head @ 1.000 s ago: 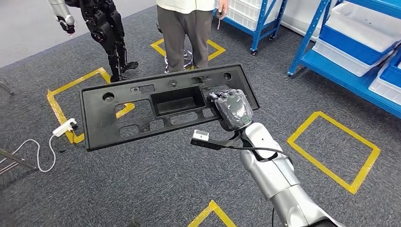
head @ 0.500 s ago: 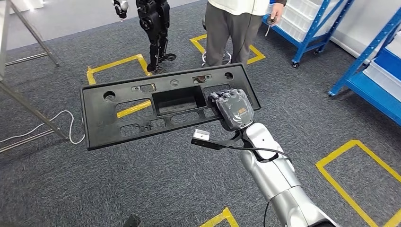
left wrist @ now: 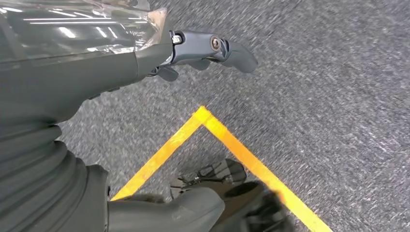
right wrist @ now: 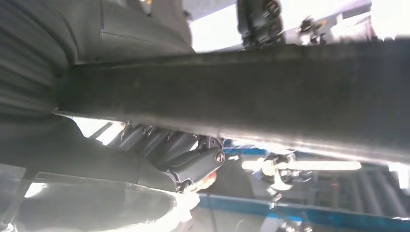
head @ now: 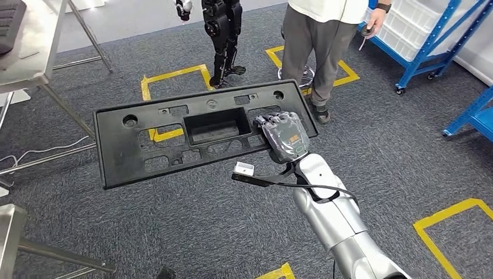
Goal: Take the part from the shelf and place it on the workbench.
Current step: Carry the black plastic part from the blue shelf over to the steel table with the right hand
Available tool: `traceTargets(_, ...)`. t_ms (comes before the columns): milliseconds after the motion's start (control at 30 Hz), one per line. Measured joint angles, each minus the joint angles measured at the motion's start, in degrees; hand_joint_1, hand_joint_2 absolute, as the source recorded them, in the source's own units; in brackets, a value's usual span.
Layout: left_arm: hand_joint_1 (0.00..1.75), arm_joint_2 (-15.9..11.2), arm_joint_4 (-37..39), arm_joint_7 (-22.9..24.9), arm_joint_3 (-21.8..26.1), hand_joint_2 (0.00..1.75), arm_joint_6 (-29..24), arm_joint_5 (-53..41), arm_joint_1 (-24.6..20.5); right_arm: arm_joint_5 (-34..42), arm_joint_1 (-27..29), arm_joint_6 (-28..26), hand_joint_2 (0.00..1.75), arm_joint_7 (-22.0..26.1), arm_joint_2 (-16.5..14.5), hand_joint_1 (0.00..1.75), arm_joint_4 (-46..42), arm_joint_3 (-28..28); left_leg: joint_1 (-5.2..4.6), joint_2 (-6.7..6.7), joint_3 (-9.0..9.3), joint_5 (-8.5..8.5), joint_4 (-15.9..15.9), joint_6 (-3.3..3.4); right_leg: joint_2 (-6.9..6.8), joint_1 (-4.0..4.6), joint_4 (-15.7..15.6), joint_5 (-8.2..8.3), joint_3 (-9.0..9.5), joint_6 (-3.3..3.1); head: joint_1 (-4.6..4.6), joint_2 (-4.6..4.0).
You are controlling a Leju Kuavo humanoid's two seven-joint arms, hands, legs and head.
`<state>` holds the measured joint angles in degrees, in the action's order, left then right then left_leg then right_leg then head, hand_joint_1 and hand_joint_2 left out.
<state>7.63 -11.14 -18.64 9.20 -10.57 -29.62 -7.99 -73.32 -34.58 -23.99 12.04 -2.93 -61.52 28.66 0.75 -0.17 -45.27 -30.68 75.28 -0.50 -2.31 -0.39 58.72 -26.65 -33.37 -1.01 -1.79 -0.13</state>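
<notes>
**Here: the part in carriage, bench ahead and to the left**

Here we see the right robot hand (head: pixel 285 135) gripping the black plastic panel (head: pixel 197 132), the task's part, at its right-hand end; the fingers lie over the panel's top face, and in the right wrist view the thumb (right wrist: pixel 196 164) sits under its edge (right wrist: pixel 270 111). The panel is held roughly level above the grey carpet (head: pixel 192 232), clear of every surface. Its long axis runs across our view, so nearly its whole length extends leftward from the grip, unsupported.

The metal bench (head: pixel 29 40) stands at the upper left, with a second metal corner (head: pixel 9 224) at the lower left. We judge that the panel's free end will reach the bench first, and that this overhang is the relation to watch: the long lever may sag or swing.

The left robot hand (left wrist: pixel 203 48) hangs over the floor by a yellow tape line (left wrist: pixel 232 145), fingers apart and holding nothing. It is nearer the bench side.

A person (head: pixel 320 46) and a second black robot (head: pixel 224 29) stand beyond the panel's far edge; blue racking (head: pixel 430 52) lies to the right.
</notes>
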Motion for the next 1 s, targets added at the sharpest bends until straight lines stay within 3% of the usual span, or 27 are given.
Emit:
traceTargets(33,0.00,0.0,0.0,0.0,0.0,1.75,0.0,0.0,0.0,-0.1,0.3,0.1,1.75,0.0,0.0,1.66,-0.2,0.0,-0.02,0.10,0.41,0.88,-0.8,0.12,-0.73,0.14,0.0,-0.07,0.04,-0.09,-0.01,0.00)
traceTargets(67,0.00,0.0,0.0,0.1,0.0,1.75,0.1,-0.1,0.0,-0.1,0.6,0.3,1.75,0.0,0.0,1.66,-0.5,0.0,-0.08,0.47,2.11,2.55,-3.9,0.37,-1.41,0.27,0.0,-0.14,0.11,-0.16,-0.01,0.00)
traceTargets(133,0.00,0.0,0.0,0.1,0.0,1.75,0.1,-0.1,0.0,-0.2,0.8,0.4,1.75,-0.1,0.1,1.66,-1.1,0.0,-0.53,2.95,6.70,5.53,-12.2,1.16,-2.63,0.70,0.0,-0.36,0.30,-0.15,0.03,0.00)
traceTargets(200,0.00,-0.1,0.0,0.1,0.0,1.75,0.0,-0.2,-0.1,-0.2,0.9,0.6,1.75,-0.1,0.1,1.66,-1.7,-0.1,-1.09,4.46,8.79,6.34,-16.1,1.83,-3.66,1.05,0.0,-0.59,0.46,0.12,0.05,0.00)
traceTargets(267,0.00,-0.1,0.0,0.1,0.0,1.75,0.0,-0.2,-0.1,-0.2,1.0,0.8,1.75,-0.1,0.2,1.66,-2.2,-0.1,-1.28,3.20,8.74,6.49,-16.5,2.26,-4.79,1.15,-0.2,-0.77,0.69,0.53,0.03,0.00)
traceTargets(300,0.00,-0.1,0.0,0.1,0.0,1.75,0.0,-0.2,-0.1,-0.2,1.1,1.0,1.75,-0.1,0.2,1.66,-2.4,-0.1,-1.14,2.52,8.92,6.73,-16.9,2.52,-4.54,1.13,0.0,-1.03,0.61,0.76,0.05,0.00)
traceTargets(367,0.00,-0.1,-0.1,0.1,0.0,1.75,0.0,-0.3,-0.1,-0.3,1.2,1.0,1.75,-0.1,0.4,1.66,-2.8,-0.2,-0.70,1.13,9.35,7.33,-17.6,3.17,-1.77,0.94,3.2,-2.77,-0.71,0.93,0.14,0.00)
traceTargets(433,0.00,0.0,0.0,0.1,0.0,1.75,0.1,-0.4,-0.3,-0.4,1.5,1.2,1.75,-0.2,0.9,1.66,-2.9,-0.2,-0.45,-0.46,9.43,7.59,-17.8,3.47,1.33,0.52,10.5,-5.79,-4.09,0.79,0.40,0.00)
traceTargets(500,0.00,0.1,0.0,0.1,0.0,1.75,0.3,-0.6,-0.2,-0.4,2.1,1.3,1.75,-0.3,1.4,1.66,-2.9,-0.3,-0.40,-2.32,9.42,7.61,-17.8,3.44,2.04,0.21,16.2,-7.45,-7.05,1.16,0.56,0.00)
traceTargets(533,0.00,0.1,0.0,0.2,0.0,1.75,0.3,-0.7,-0.1,-0.4,2.3,1.3,1.75,-0.3,1.5,1.66,-2.9,-0.3,-0.35,-3.22,9.43,7.62,-17.7,3.40,2.11,0.05,16.1,-7.02,-7.23,1.63,0.56,0.00)
traceTargets(567,0.00,0.1,0.0,0.3,0.0,1.75,0.3,-0.9,-0.1,-0.5,2.5,1.3,1.75,-0.3,1.7,1.66,-2.9,-0.3,-0.27,-4.15,9.43,7.62,-17.6,3.30,2.34,-0.22,13.7,-5.65,-6.26,2.25,0.55,0.00)
traceTargets(633,0.00,0.1,0.0,0.4,0.0,1.75,0.3,-1.0,-0.1,-0.5,2.6,1.3,1.75,-0.4,1.9,1.66,-3.0,-0.3,-0.20,-5.85,9.24,7.48,-17.2,2.78,4.41,-0.95,5.6,-2.17,-2.70,3.37,0.62,0.00)
traceTargets(700,0.00,0.1,0.0,0.5,0.0,1.75,0.3,-1.0,0.0,-0.6,2.7,1.3,1.75,-0.4,1.9,1.66,-3.0,-0.3,-0.26,-7.13,8.76,7.40,-16.7,2.04,5.96,-1.28,1.0,-0.42,-0.57,3.31,0.67,0.00)
traceTargets(767,0.00,0.0,0.0,0.6,0.0,1.75,0.3,-1.0,0.1,-0.6,2.8,1.3,1.75,-0.5,1.9,1.66,-3.1,-0.3,-0.13,-8.10,8.32,7.61,-16.8,1.42,5.20,-1.03,0.7,-0.18,-0.35,2.46,0.66,0.00)
traceTargets(800,0.00,0.0,0.0,0.6,0.0,1.75,0.3,-1.0,0.3,-0.6,2.7,1.3,1.75,-0.5,1.8,1.66,-3.2,-0.3,-0.04,-7.83,8.15,7.58,-16.7,1.18,4.68,-1.01,0.7,-0.05,-0.31,2.09,0.62,0.00)
traceTargets(867,0.00,-0.1,0.0,0.6,0.0,1.75,0.3,-1.0,0.3,-0.6,2.7,1.3,1.75,-0.5,1.5,1.66,-3.3,-0.3,-0.11,-4.76,6.89,5.99,-14.1,0.80,3.47,-0.97,0.5,0.09,-0.15,1.18,0.35,0.00)
traceTargets(933,0.00,-0.1,0.0,0.6,0.0,1.75,0.3,-1.0,0.2,-0.6,2.7,1.3,1.75,-0.5,1.4,1.66,-3.4,-0.3,-0.13,-1.05,3.56,2.51,-7.2,0.49,2.07,-0.59,0.4,0.00,-0.08,0.46,0.07,0.00)
traceTargets(1000,0.00,-0.1,0.0,0.6,0.0,1.75,0.3,-1.0,0.2,-0.6,2.8,1.3,1.75,-0.5,1.5,1.66,-3.4,-0.3,-0.02,-0.08,0.33,0.18,-0.8,0.41,0.52,-0.16,0.4,-0.15,-0.10,0.18,0.05,0.00)
